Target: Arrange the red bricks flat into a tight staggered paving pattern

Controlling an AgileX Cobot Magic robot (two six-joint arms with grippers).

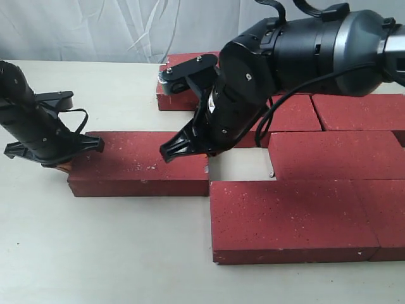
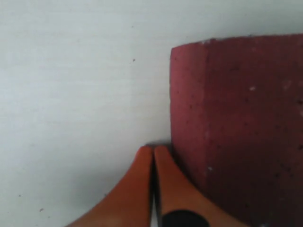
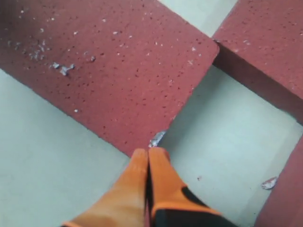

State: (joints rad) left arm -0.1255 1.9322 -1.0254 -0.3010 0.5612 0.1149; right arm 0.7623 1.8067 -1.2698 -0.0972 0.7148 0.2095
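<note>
I have both arms at the one loose brick [image 1: 139, 164], which lies flat on the counter [image 1: 114, 253] to the left of the main patch of red bricks [image 1: 316, 158]. In the left wrist view the left fingers [image 2: 139, 182] are pressed together with nothing between them. Their orange tips sit on the counter right against the end face of that brick, near a corner. In the exterior view this is the brick's left end.

The right fingers [image 3: 161, 175] are also closed tight and empty. Their tips hover above a corner of the same brick, on its other end, just beside a small pale chip [image 3: 157, 138] lying on the counter. A second chip [image 3: 269, 183] lies further off, near the edge of another brick.

The patch itself lies flat. A front brick [image 1: 291, 218] has its left end just below the loose brick's right end, the two almost touching. Another brick [image 1: 387, 215] butts against its right end. A middle-row brick [image 1: 335, 155] sits tight behind it. The back-row bricks [image 1: 361, 111] lie beyond, and one more brick [image 1: 180, 85] lies at the far edge, partly hidden by the right arm.

Between the loose brick's right end and the middle-row brick there is an open square of bare counter [image 1: 239, 164].
</note>
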